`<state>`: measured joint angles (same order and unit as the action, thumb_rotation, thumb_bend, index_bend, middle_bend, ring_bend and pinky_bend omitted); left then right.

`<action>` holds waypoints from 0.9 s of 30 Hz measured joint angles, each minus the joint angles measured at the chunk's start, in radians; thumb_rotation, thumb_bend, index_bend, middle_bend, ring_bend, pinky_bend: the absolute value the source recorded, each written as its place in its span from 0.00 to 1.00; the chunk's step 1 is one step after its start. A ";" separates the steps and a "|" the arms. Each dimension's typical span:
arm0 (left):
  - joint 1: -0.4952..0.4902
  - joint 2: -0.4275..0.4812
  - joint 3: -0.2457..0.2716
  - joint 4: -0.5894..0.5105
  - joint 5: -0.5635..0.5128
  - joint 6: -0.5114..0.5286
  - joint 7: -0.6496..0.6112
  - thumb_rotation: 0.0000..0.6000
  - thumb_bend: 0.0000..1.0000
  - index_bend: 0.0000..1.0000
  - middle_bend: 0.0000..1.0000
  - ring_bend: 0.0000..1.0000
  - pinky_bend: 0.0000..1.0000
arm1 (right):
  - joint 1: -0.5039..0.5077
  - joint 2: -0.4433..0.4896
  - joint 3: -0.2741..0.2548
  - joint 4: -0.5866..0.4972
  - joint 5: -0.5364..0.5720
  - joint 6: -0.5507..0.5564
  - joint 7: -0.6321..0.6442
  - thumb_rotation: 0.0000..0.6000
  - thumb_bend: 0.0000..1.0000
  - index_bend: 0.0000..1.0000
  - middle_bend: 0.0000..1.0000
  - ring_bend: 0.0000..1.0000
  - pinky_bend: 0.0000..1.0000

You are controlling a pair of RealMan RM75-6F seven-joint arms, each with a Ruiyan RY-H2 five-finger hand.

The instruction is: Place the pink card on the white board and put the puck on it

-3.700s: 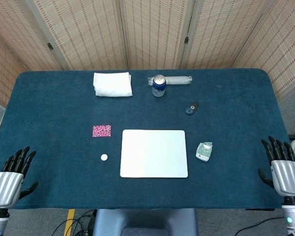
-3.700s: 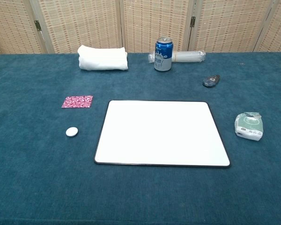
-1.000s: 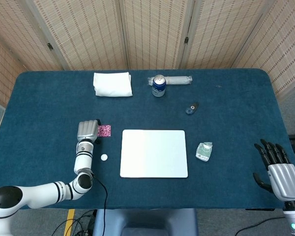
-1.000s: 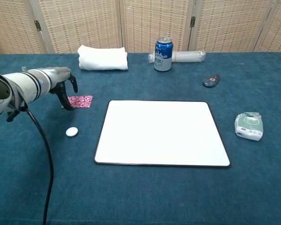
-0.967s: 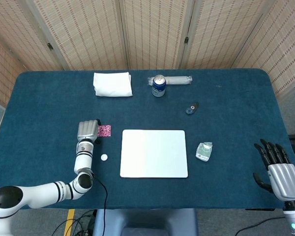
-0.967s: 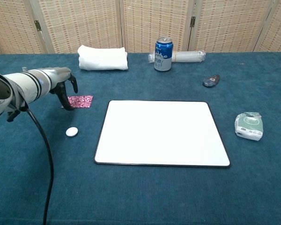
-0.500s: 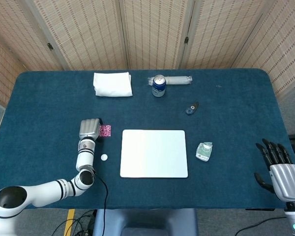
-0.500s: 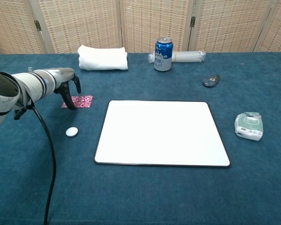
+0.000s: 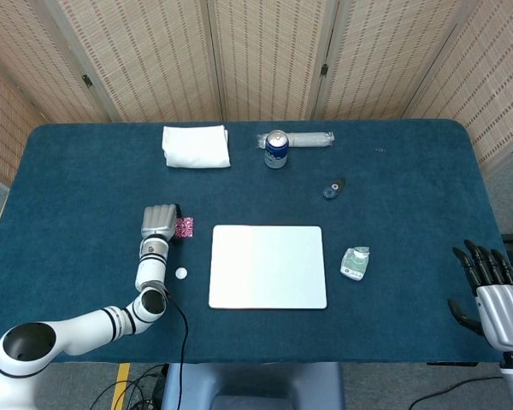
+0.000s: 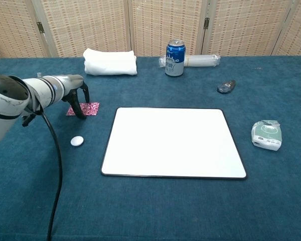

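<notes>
The pink patterned card [image 9: 185, 226] [image 10: 90, 108] lies flat on the blue cloth, left of the white board [image 9: 268, 266] [image 10: 173, 141]. My left hand [image 9: 159, 222] [image 10: 73, 92] is over the card's left part, fingers apart and pointing down, one fingertip [image 10: 82, 115] at the card's near edge. Whether it touches the card I cannot tell. The card is not lifted. The small white puck [image 9: 181, 273] [image 10: 77, 141] sits just in front of the card, apart from the hand. My right hand [image 9: 496, 297] hangs open off the table's near right corner, holding nothing.
Along the far edge lie a folded white towel [image 9: 196, 145] [image 10: 110, 62], a blue can [image 9: 276, 149] [image 10: 175, 57] and a clear plastic roll [image 9: 306, 137] [image 10: 201, 60]. A small dark object [image 9: 333, 188] [image 10: 226, 86] and a green-white packet [image 9: 355, 262] [image 10: 266, 134] lie right of the board.
My left hand has crept to the right and now covers more of the pink card. The card, puck and board have not moved. The right hand has barely moved.
</notes>
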<state>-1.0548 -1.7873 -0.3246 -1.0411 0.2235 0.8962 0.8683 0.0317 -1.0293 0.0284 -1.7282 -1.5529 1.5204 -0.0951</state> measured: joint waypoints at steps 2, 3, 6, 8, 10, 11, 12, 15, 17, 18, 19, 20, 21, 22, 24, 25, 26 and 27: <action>0.000 -0.004 -0.001 0.013 0.002 -0.007 -0.003 1.00 0.25 0.37 1.00 1.00 1.00 | 0.000 0.000 0.000 0.000 -0.001 -0.001 0.001 1.00 0.25 0.05 0.00 0.00 0.00; 0.001 -0.006 -0.001 0.018 0.004 -0.009 -0.005 1.00 0.25 0.38 1.00 1.00 1.00 | 0.000 0.001 0.000 0.000 -0.001 -0.001 0.000 1.00 0.25 0.05 0.00 0.00 0.00; 0.005 -0.009 0.000 0.031 0.008 -0.017 -0.010 1.00 0.25 0.41 1.00 1.00 1.00 | 0.000 0.000 0.000 -0.001 0.000 -0.001 -0.001 1.00 0.25 0.05 0.00 0.00 0.00; 0.008 -0.009 -0.001 0.036 0.010 -0.020 -0.014 1.00 0.25 0.43 1.00 1.00 1.00 | 0.000 -0.001 0.001 -0.001 0.000 -0.001 -0.004 1.00 0.25 0.05 0.00 0.00 0.00; 0.011 -0.009 -0.001 0.038 0.016 -0.022 -0.020 1.00 0.25 0.48 1.00 1.00 1.00 | 0.000 -0.003 0.001 -0.001 0.000 -0.002 -0.006 1.00 0.25 0.05 0.00 0.00 0.00; 0.013 -0.009 -0.001 0.039 0.020 -0.022 -0.024 1.00 0.25 0.50 1.00 1.00 1.00 | 0.000 -0.003 0.001 -0.002 0.000 -0.003 -0.008 1.00 0.25 0.05 0.00 0.00 0.00; 0.014 -0.009 -0.001 0.038 0.024 -0.022 -0.027 1.00 0.25 0.52 1.00 1.00 1.00 | 0.001 -0.003 0.000 -0.002 0.000 -0.004 -0.009 1.00 0.25 0.05 0.00 0.00 0.00; 0.019 -0.005 -0.003 0.029 0.034 -0.021 -0.036 1.00 0.25 0.56 1.00 1.00 1.00 | 0.001 -0.004 -0.001 -0.003 0.000 -0.008 -0.011 1.00 0.25 0.05 0.00 0.00 0.00; 0.020 -0.001 -0.005 0.023 0.033 -0.020 -0.035 1.00 0.25 0.56 1.00 1.00 1.00 | 0.001 -0.004 -0.001 -0.003 -0.001 -0.007 -0.012 1.00 0.25 0.05 0.00 0.00 0.00; 0.021 0.000 -0.005 0.022 0.032 -0.020 -0.035 1.00 0.25 0.56 1.00 1.00 1.00 | 0.001 -0.004 -0.001 -0.003 -0.002 -0.005 -0.012 1.00 0.25 0.05 0.00 0.00 0.00; 0.022 0.001 -0.007 0.021 0.031 -0.021 -0.036 1.00 0.25 0.56 1.00 1.00 1.00 | 0.000 -0.004 -0.001 -0.003 -0.002 -0.004 -0.012 1.00 0.25 0.05 0.00 0.00 0.00; 0.022 0.003 -0.007 0.019 0.029 -0.022 -0.036 1.00 0.25 0.56 1.00 1.00 1.00 | 0.000 -0.004 0.000 -0.003 -0.002 -0.003 -0.012 1.00 0.25 0.05 0.00 0.00 0.00; 0.023 0.004 -0.008 0.017 0.028 -0.022 -0.036 1.00 0.25 0.56 1.00 1.00 1.00 | 0.000 -0.005 0.000 -0.002 -0.002 -0.003 -0.013 1.00 0.25 0.05 0.00 0.00 0.00; 0.023 0.007 -0.009 0.012 0.028 -0.021 -0.036 1.00 0.25 0.56 1.00 1.00 1.00 | 0.000 -0.005 0.000 -0.002 -0.002 -0.004 -0.013 1.00 0.25 0.05 0.00 0.00 0.00; 0.024 0.014 -0.011 -0.003 0.027 -0.016 -0.036 1.00 0.25 0.55 1.00 1.00 1.00 | 0.002 -0.005 0.000 -0.002 -0.001 -0.009 -0.013 1.00 0.25 0.05 0.00 0.00 0.00; 0.024 0.020 -0.012 -0.019 0.027 -0.012 -0.035 1.00 0.25 0.55 1.00 1.00 1.00 | 0.003 -0.006 0.000 -0.002 -0.001 -0.011 -0.013 1.00 0.25 0.05 0.00 0.00 0.00; 0.025 0.026 -0.014 -0.032 0.026 -0.007 -0.035 1.00 0.25 0.55 1.00 1.00 1.00 | 0.003 -0.006 -0.001 -0.001 -0.001 -0.012 -0.013 1.00 0.25 0.05 0.00 0.00 0.00; 0.025 0.033 -0.016 -0.048 0.025 -0.002 -0.033 1.00 0.25 0.55 1.00 1.00 1.00 | 0.004 -0.006 -0.001 -0.002 -0.003 -0.013 -0.012 1.00 0.25 0.05 0.00 0.00 0.00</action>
<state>-1.0296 -1.7544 -0.3405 -1.0891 0.2481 0.8944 0.8349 0.0359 -1.0348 0.0276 -1.7300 -1.5554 1.5071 -0.1071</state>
